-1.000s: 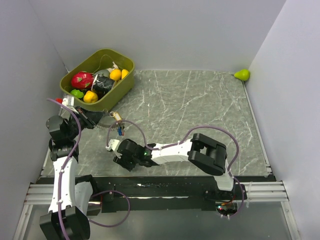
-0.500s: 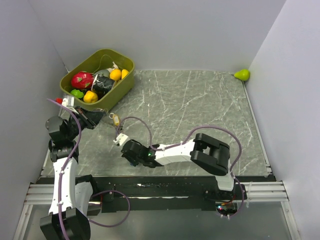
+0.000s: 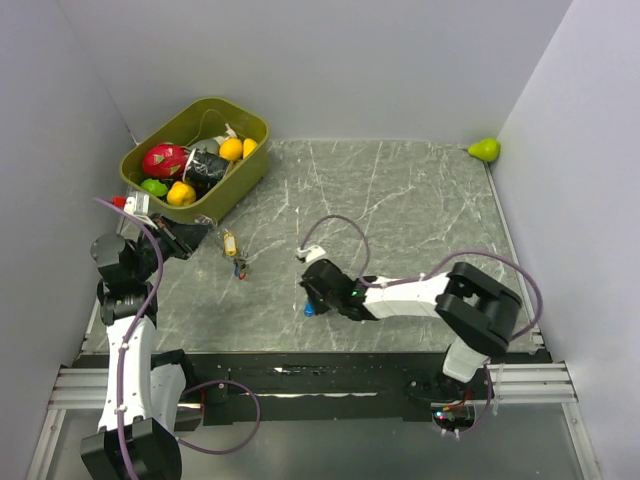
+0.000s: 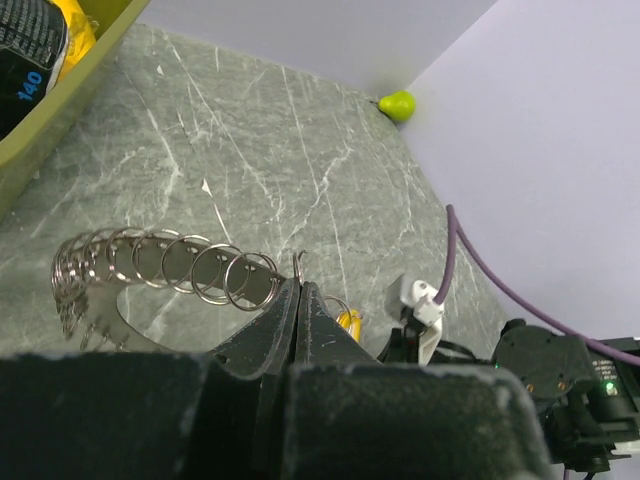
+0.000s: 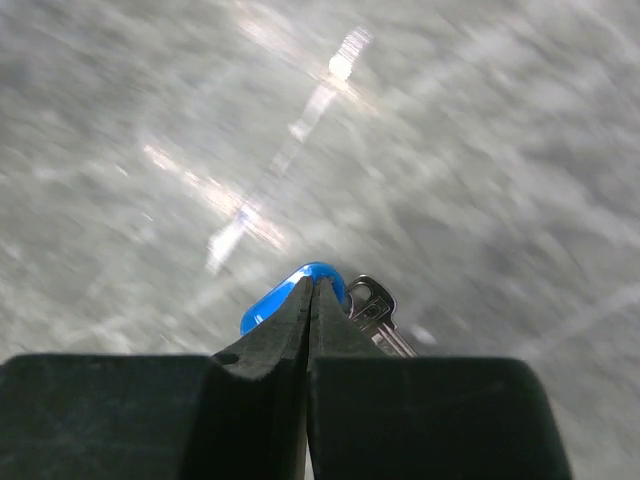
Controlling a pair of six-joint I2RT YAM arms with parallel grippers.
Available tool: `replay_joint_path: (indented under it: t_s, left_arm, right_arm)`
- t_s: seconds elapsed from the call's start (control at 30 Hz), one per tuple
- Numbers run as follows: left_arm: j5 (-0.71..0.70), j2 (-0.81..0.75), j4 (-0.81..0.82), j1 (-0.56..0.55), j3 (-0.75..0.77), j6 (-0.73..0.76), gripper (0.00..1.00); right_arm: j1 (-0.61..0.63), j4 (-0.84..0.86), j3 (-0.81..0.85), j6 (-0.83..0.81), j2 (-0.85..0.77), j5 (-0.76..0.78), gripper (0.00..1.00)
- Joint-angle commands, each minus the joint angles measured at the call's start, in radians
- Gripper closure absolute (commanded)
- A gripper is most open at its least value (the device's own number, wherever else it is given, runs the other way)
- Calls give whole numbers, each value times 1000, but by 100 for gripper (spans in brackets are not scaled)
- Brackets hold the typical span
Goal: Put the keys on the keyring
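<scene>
My left gripper [image 3: 192,238] is shut on the keyring [image 4: 165,270], a chain of silvery rings that hangs from its tips above the marble table. A yellow-tagged key [image 3: 230,243] lies just right of it, and shows in the left wrist view [image 4: 348,322]. A small red-tagged key [image 3: 240,268] lies a little nearer. My right gripper [image 3: 310,300] is low over the table centre. It is shut on a blue-tagged key [image 5: 300,290], whose silver blade [image 5: 375,310] sticks out beside the jaws [image 5: 310,285]. The blue tag also shows from above [image 3: 309,309].
An olive bin [image 3: 250,130] with toy fruit stands at the back left, close behind my left gripper. A green pear [image 3: 485,149] sits in the far right corner. Grey walls close in the table on three sides. The right arm's purple cable [image 3: 340,225] loops over the table.
My right gripper has moved right, from beside the loose keys to the table centre, taking the blue-tagged key with it. My left arm and the keyring have not moved.
</scene>
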Motion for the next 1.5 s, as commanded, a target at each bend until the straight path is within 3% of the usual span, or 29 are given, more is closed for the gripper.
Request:
replay_joint_path:
  t_s: [0.0,0.4,0.67,0.87,0.97,1.23,1.47]
  left_arm:
    - [34,-22,71,0,-1,2,99]
    - [45,-25,83,-11,-10,-6,99]
    - [51,-19,97,-14,-15,-15,99]
    - [51,-16,103,-14,-16,-20,99]
    - [53,-14,104,-14,-18,-21,99]
    - [57,-13,103,-15,-19,-23,99]
    - [57,-14,103,-18,-21,-21,99]
  right_arm:
    - [-31,2,-65,40,-117,-32,100]
    - [-31,-52,-52,-6,-157,26,99]
    - [-28,-79,-71,-43,-192,57,64]
    - [-27,-30,-110,-61,-240,37,47]
    - [-27,-35,-95,-72,-214,40,43]
    - [-8,-52,-32,-93,-107,12,44]
    - [-5,-52,-12,-93,-88,18,56]
